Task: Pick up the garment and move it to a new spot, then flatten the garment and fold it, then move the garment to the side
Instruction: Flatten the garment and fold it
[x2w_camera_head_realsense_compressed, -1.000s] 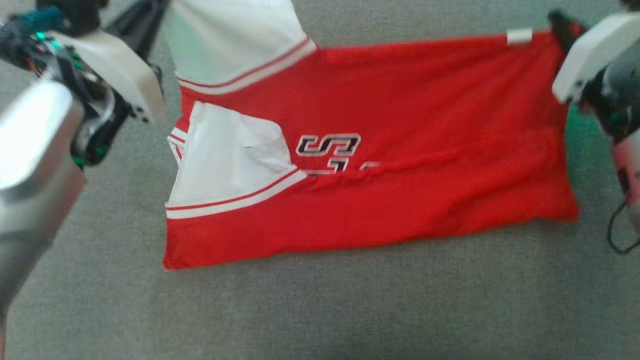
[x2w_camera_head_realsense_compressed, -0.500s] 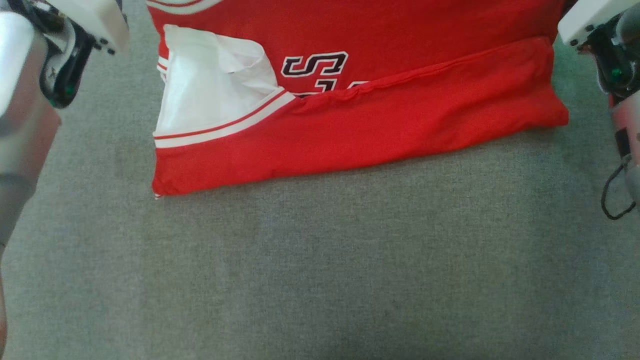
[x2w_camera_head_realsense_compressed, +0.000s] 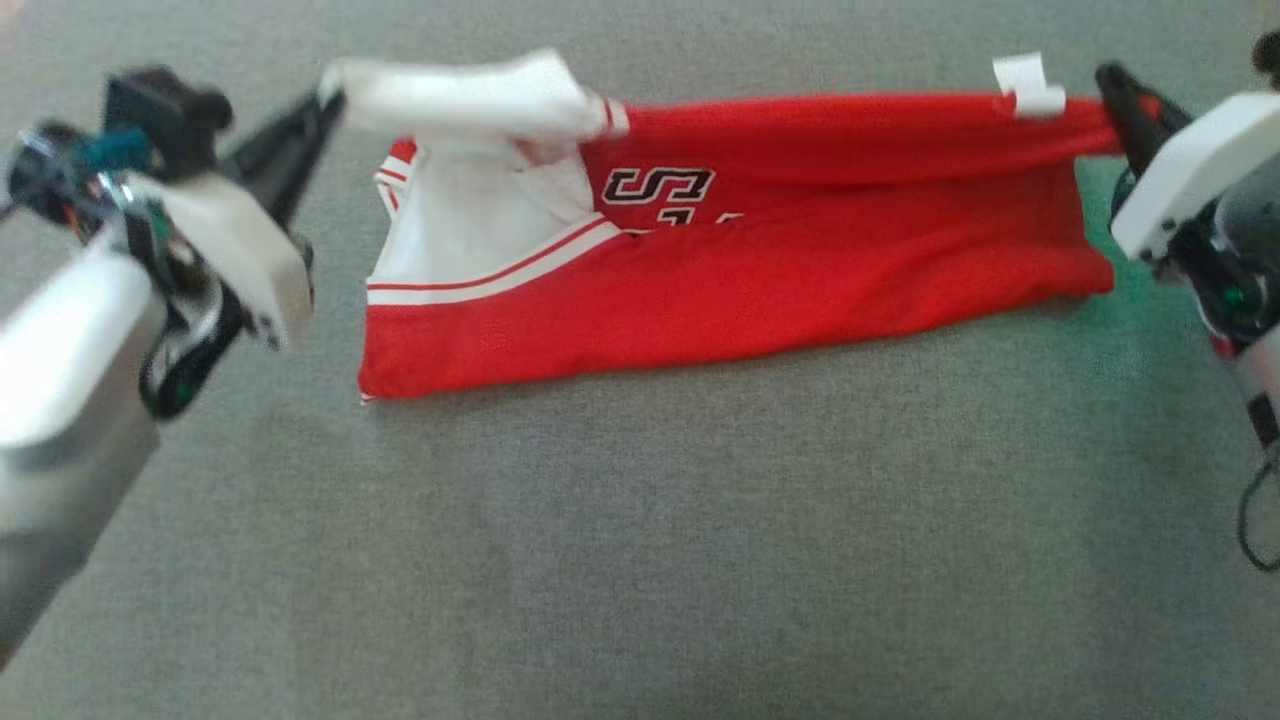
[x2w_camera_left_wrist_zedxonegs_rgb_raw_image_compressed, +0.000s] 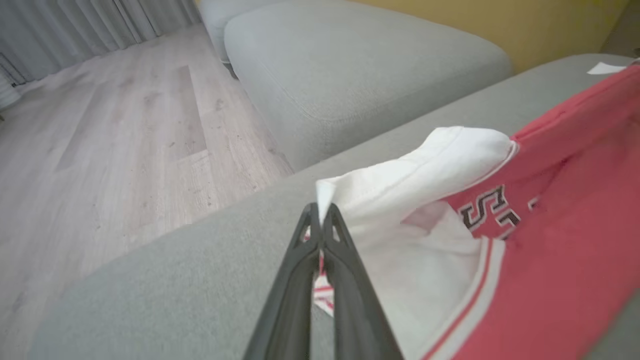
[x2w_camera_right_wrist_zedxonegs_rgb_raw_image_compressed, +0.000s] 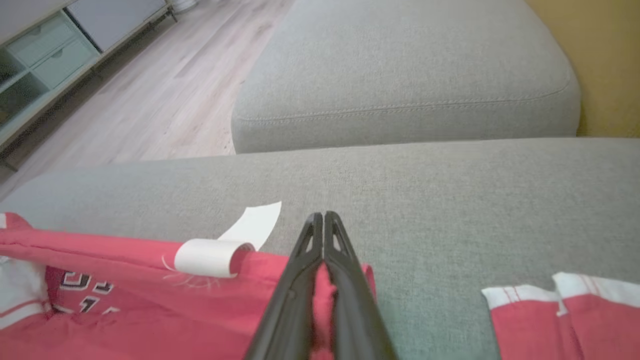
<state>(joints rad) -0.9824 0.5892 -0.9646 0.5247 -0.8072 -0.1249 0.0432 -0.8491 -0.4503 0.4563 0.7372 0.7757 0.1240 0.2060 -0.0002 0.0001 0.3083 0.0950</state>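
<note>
Red garment (x2w_camera_head_realsense_compressed: 760, 280) — left gripper (x2w_camera_head_realsense_compressed: 330, 100), right gripper (x2w_camera_head_realsense_compressed: 1108, 80) pinching.

A grey woven upholstered surface (x2w_camera_head_realsense_compressed: 640, 560) spans the head view from edge to edge. In the left wrist view a second grey cushion block (x2w_camera_left_wrist_zedxonegs_rgb_raw_image_compressed: 350, 65) sits at upper centre, just beyond it. A pale wood plank floor (x2w_camera_left_wrist_zedxonegs_rgb_raw_image_compressed: 100, 140) takes the left half, grey curtains (x2w_camera_left_wrist_zedxonegs_rgb_raw_image_compressed: 75, 30) hang at the upper left, and a yellow wall (x2w_camera_left_wrist_zedxonegs_rgb_raw_image_compressed: 550, 25) stands at the upper right. In the right wrist view a cabinet with pale drawers (x2w_camera_right_wrist_zedxonegs_rgb_raw_image_compressed: 50, 55) stands at the upper left.
</note>
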